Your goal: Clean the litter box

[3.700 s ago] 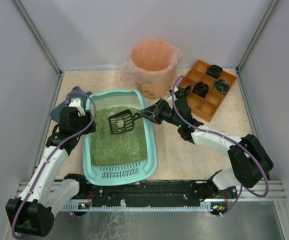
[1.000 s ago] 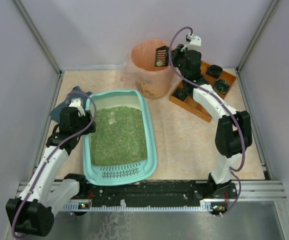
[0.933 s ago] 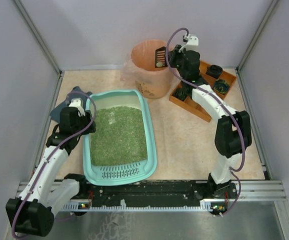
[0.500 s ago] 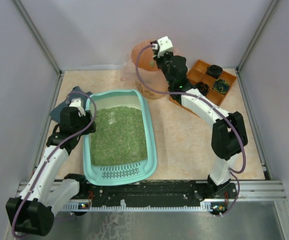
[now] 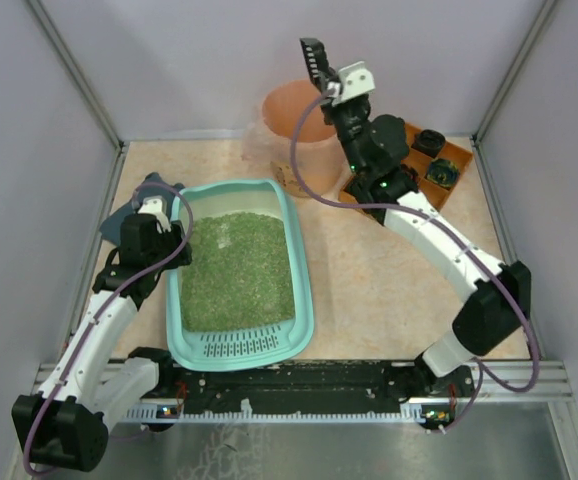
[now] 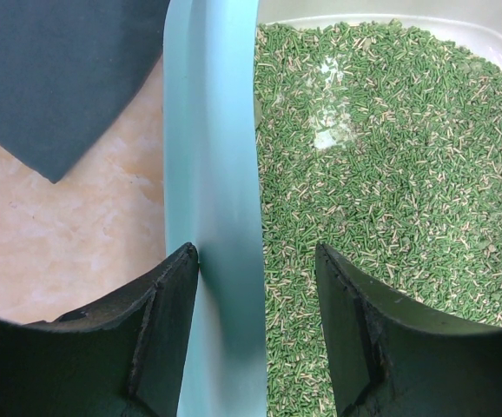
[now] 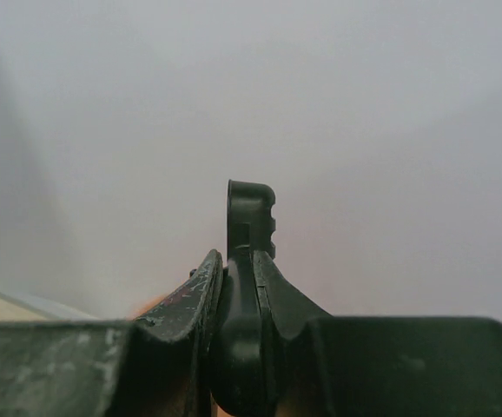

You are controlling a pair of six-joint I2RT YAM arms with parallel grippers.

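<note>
The teal litter box, filled with green litter, lies left of centre with its slotted ledge nearest the arm bases. My left gripper is open astride its left rim. One finger touches the rim's outer edge. The other finger hangs over the litter. My right gripper is raised above the round bin and shut on the handle of a black slotted scoop. The wrist view shows the right gripper with the scoop edge-on, pointing up at the grey wall.
A peach-lined round bin stands behind the litter box. An orange compartmented tray holding small black items sits at the back right, partly behind the right arm. A dark mat lies left of the box. Grey walls enclose the table.
The right arm carried the scoop from the litter to the bin, dipped it there, then lifted it high above the bin with the scoop pointing up. The left arm has not moved.
</note>
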